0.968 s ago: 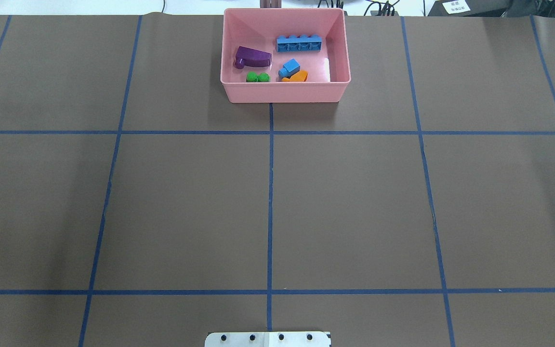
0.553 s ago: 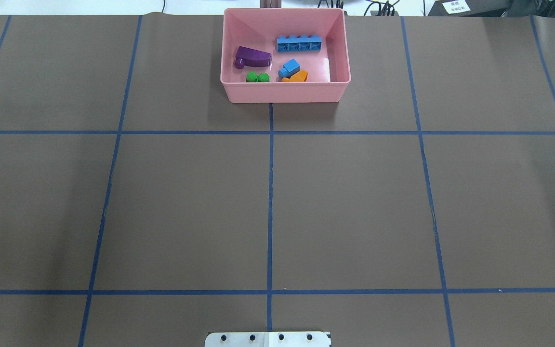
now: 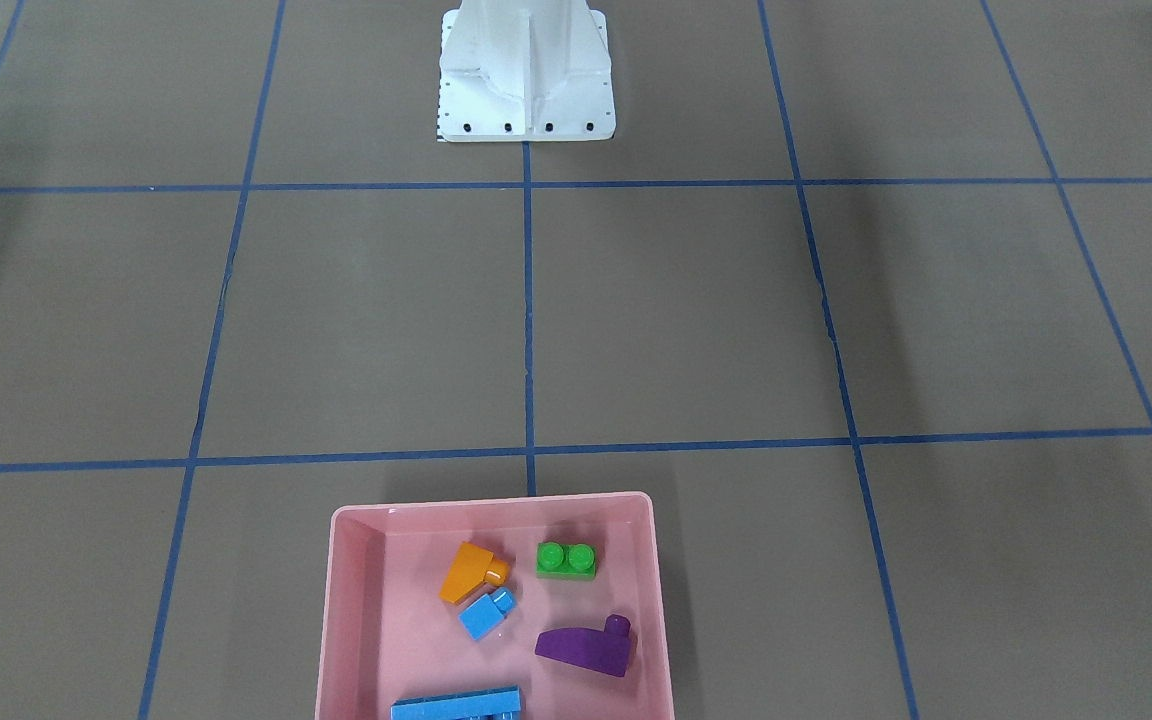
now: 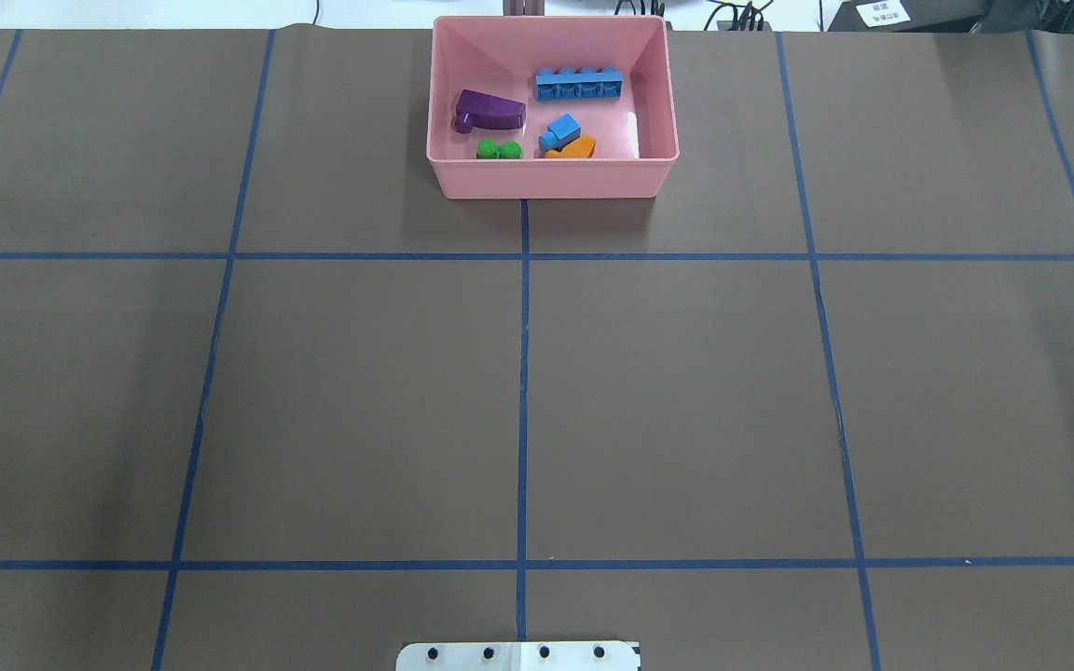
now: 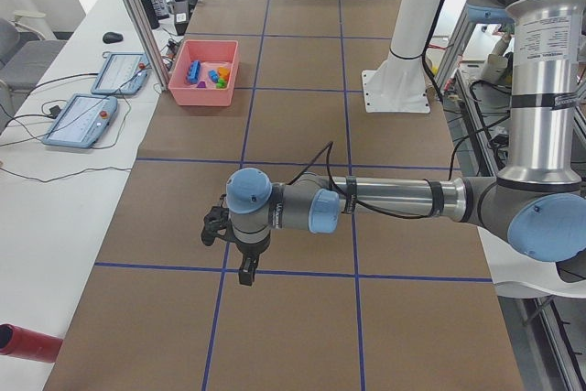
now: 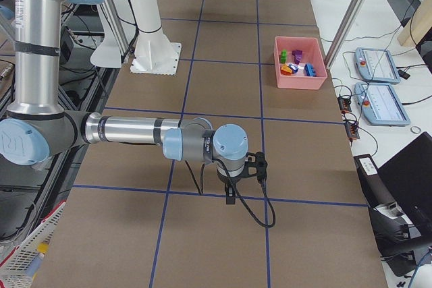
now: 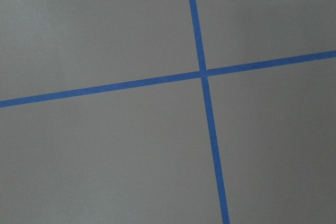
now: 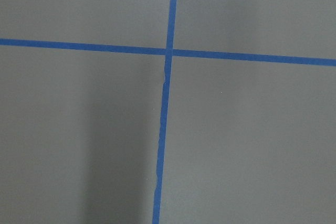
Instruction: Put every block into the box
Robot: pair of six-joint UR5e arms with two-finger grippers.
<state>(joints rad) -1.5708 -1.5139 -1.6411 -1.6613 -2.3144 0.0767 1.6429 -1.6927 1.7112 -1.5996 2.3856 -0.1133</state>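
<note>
Blocks [image 4: 559, 130] all lie inside the pink box [image 4: 551, 179] at top centre of the overhead frame; left gripper [image 5: 244, 270] and right gripper [image 6: 231, 196] hang above the table [image 4: 686, 391], jaw positions impossible to tell.

The left arm [image 5: 394, 197] and right arm [image 6: 128, 129] are silver tubes with grey joints, pale blue caps [image 5: 248, 191] and black cables [image 5: 328, 145]. The left gripper [image 5: 244, 272] and right gripper [image 6: 229, 197] are black. Black screws [image 3: 507, 128] edge the white base [image 3: 526, 70].
</note>
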